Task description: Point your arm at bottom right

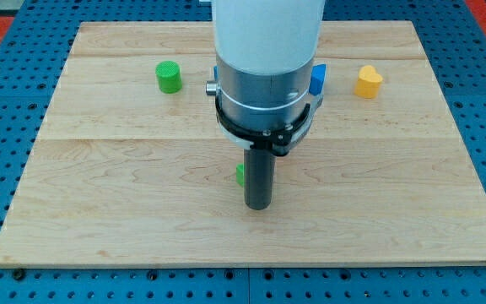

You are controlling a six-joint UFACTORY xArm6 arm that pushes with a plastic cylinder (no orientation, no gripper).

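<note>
my tip (pixel 258 205) mid-board beside green block (pixel 240 175) | bottom right corner unreached | no pincer fitted, state not applicable

Readable text: none anywhere in view.
Desk (pixel 125 228): bare wood grain, with no print, number or sticker.
Green cylinder block (pixel 168 77): plain faces, no marking.
Yellow block (pixel 368 82): plain, no marking.
Blue block (pixel 318 78): mostly hidden by the arm; the part showing is plain.
Arm housing (pixel 266 51): white and grey, with no brand or label legible.
</note>
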